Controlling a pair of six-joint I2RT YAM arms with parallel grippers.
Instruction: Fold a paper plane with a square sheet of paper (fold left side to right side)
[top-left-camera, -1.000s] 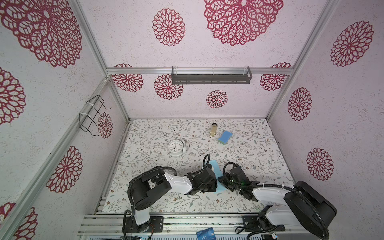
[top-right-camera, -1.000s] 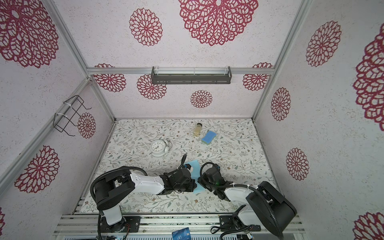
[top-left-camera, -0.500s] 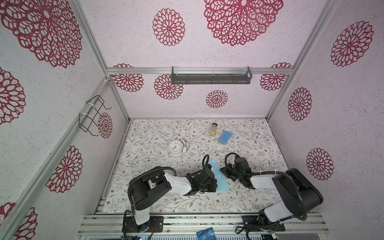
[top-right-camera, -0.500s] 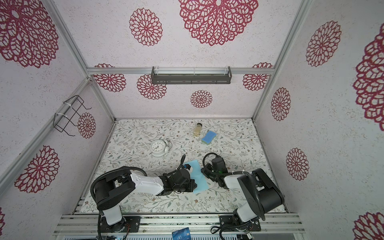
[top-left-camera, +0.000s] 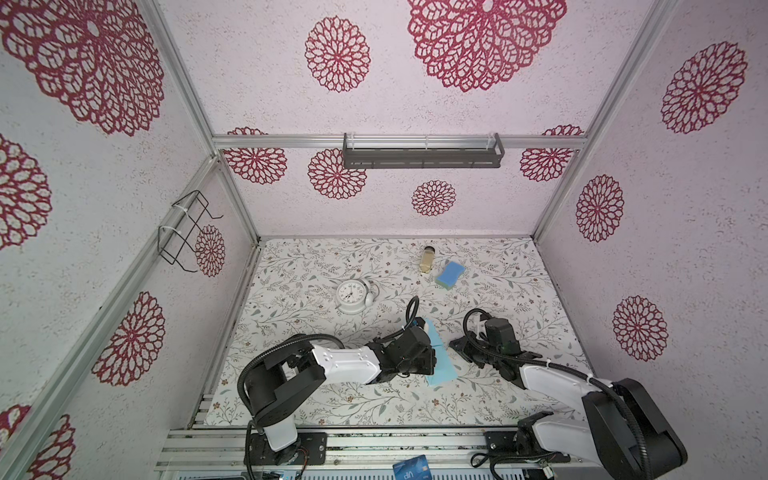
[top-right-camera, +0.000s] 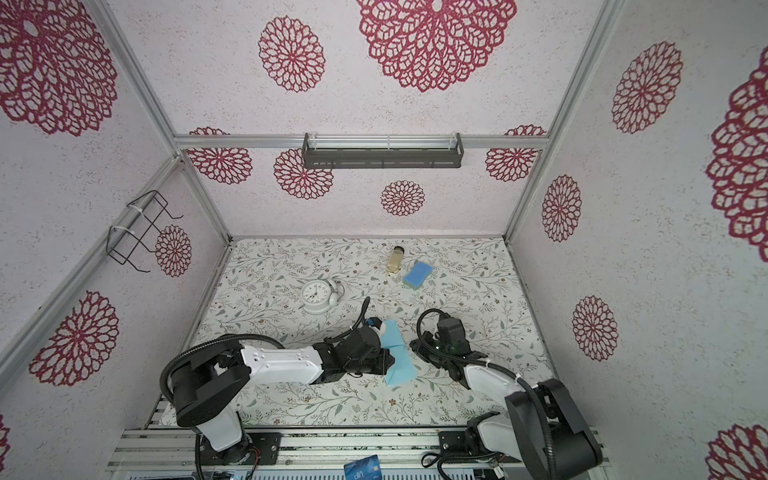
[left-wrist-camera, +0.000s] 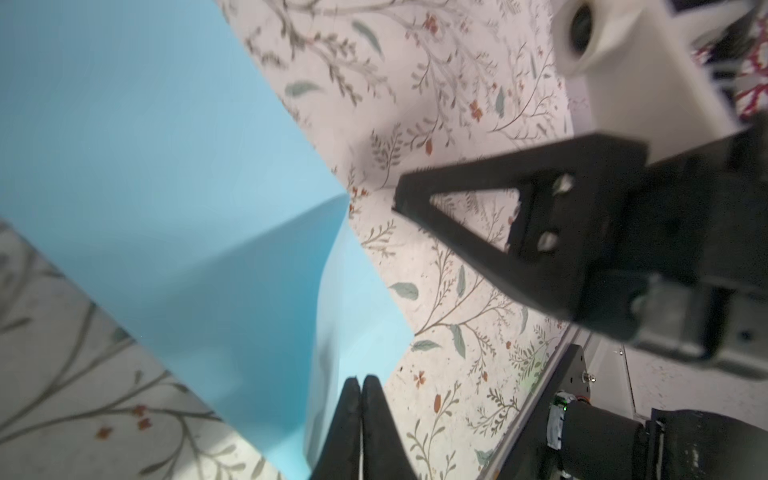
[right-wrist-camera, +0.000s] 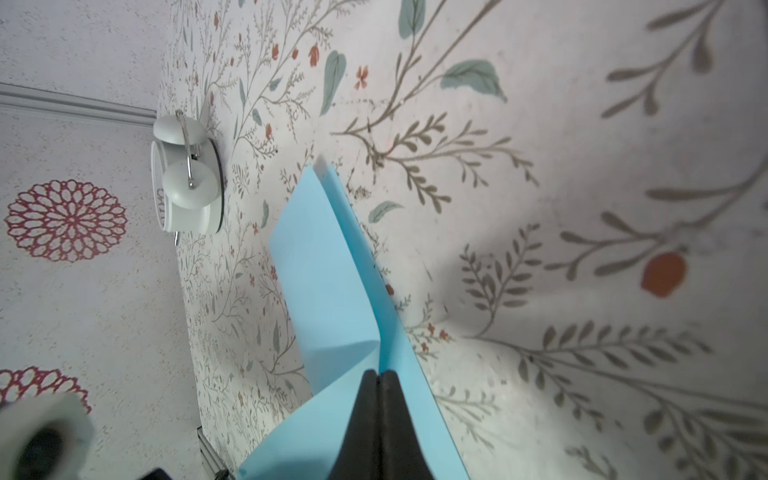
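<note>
Lying creased, one paper sheet (top-left-camera: 444, 368), one clock (top-left-camera: 351, 296), one sponge (top-left-camera: 450, 274)

Pale walls (top-left-camera: 415, 104) with red rosettes, floral tabletop (top-left-camera: 316, 266), grey shelf (top-left-camera: 422, 158)

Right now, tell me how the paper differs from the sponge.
The paper is a thin sheet, partly folded with one flap raised; the sponge is a thick block lying flat. The paper is pale blue all over; the sponge is stronger blue with a green underside. The paper lies near the front of the table; the sponge sits at the back, beside a bottle. Both are blue and rest on the table.
</note>
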